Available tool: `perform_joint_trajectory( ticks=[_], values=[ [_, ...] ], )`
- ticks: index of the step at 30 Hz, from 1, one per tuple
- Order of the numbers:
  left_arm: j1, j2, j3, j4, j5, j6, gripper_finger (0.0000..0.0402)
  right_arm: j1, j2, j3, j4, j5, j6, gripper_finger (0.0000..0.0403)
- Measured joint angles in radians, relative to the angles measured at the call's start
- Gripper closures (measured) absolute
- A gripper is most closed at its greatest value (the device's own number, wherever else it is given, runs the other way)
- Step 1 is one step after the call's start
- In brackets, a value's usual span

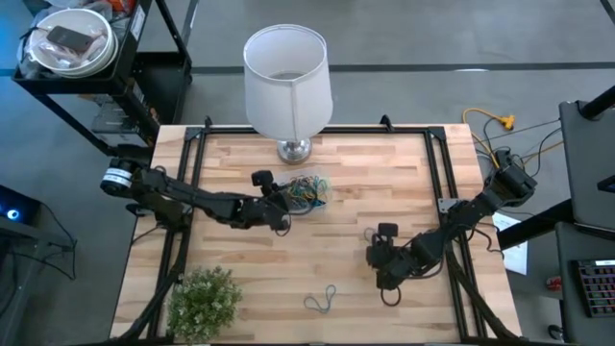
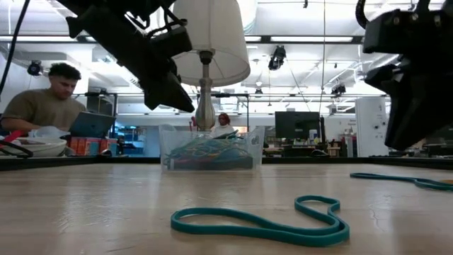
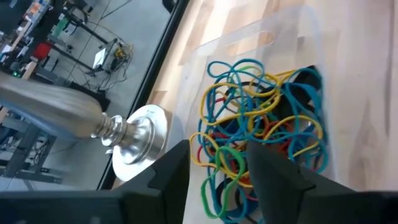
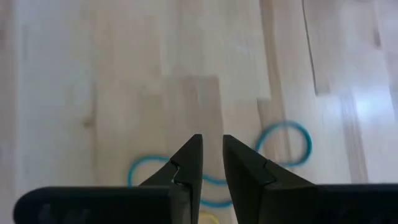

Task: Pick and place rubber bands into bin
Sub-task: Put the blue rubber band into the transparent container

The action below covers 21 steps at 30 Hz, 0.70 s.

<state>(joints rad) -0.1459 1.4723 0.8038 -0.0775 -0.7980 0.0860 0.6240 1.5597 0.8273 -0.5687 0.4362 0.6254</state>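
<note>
The see-through bin (image 1: 320, 202) stands on the table in front of the lamp's foot, with a heap of coloured rubber bands (image 3: 261, 118) lying on its floor. My left gripper (image 3: 217, 171) hovers open over the bin's left side (image 1: 286, 206), slanting down; nothing shows between its fingers. A teal rubber band (image 1: 322, 300) lies flat on the wood near the front edge, and it also shows in the low view (image 2: 262, 223). My right gripper (image 4: 212, 152) hangs above the table at the right (image 1: 381, 261), its fingertips a narrow gap apart, with the teal band (image 4: 287, 144) on the wood beyond them.
A white-shaded lamp (image 1: 285, 82) stands on its metal foot (image 3: 140, 134) just behind the bin. A small green plant (image 1: 204, 300) sits at the front left corner. A second teal band (image 2: 403, 180) lies at the right. A person sits beyond the table (image 2: 49, 99).
</note>
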Motion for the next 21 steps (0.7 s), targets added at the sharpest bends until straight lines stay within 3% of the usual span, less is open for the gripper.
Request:
perform_joint_trajectory(
  ticks=[10,21],
  values=[
    [-0.038,-0.005,0.01,-0.003,0.001,0.0,0.0256,-0.029,0.0,-0.076,0.004,0.01,0.131,0.0346],
    [-0.065,-0.05,0.008,-0.015,0.001,-0.002,0.0255,-0.143,0.0,-0.149,0.192,0.032,0.007,0.034]
  ],
)
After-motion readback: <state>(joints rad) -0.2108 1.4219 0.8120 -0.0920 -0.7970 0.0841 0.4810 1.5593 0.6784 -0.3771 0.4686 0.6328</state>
